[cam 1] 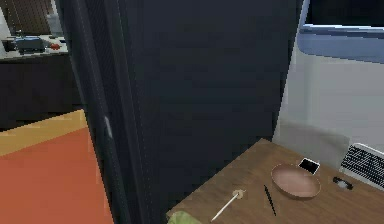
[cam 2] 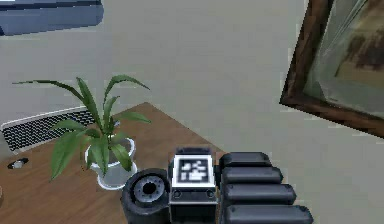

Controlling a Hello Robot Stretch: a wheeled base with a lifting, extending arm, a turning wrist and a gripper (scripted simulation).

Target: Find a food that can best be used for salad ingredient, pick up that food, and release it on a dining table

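The robot faces a wooden table [cam 1: 245,172] with a bowl [cam 1: 296,180] and a green lump [cam 1: 184,217], maybe the salad food. Whether the gripper [cam 2: 142,194] holds anything cannot be told; the release looks not yet done.

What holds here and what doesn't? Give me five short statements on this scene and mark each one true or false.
1. A brown bowl stands on the wooden table. True.
2. The potted plant stands on the floor. False: it stands on the tabletop, in a white pot.
3. A framed picture hangs on the wall at the arm side view's right. True.
4. The floor at the forward view's left is blue. False: it is orange.
5. The thin dark stick lies inside the bowl. False: it lies on the tabletop, left of the bowl.
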